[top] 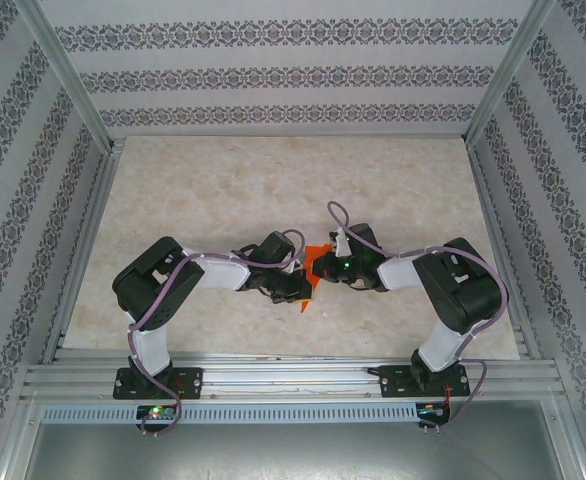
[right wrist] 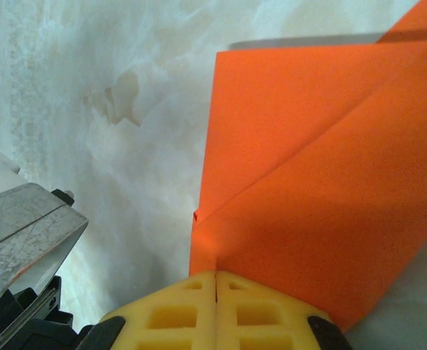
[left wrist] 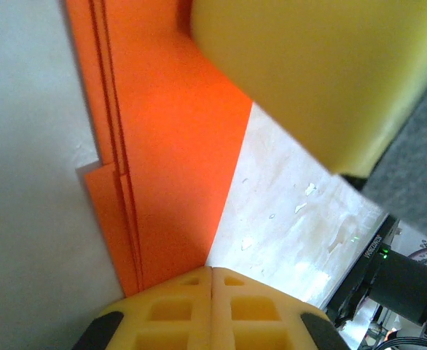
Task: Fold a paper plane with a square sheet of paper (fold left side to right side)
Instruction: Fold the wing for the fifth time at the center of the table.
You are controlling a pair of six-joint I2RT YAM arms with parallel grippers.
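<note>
Held paper [right wrist: 308, 182] at middle of table [top: 223, 190], pinched in fully shut left gripper [left wrist: 212, 278] and right gripper [right wrist: 216, 281] from opposite sides. Probably best kept edges aligned and taut before pressing crease flat.

I am operating inside a lab test cell: aluminium framing [top: 283, 375] is enclosing a marble-look tabletop [top: 223, 190] between wallpapered panels [top: 273, 70].
</note>
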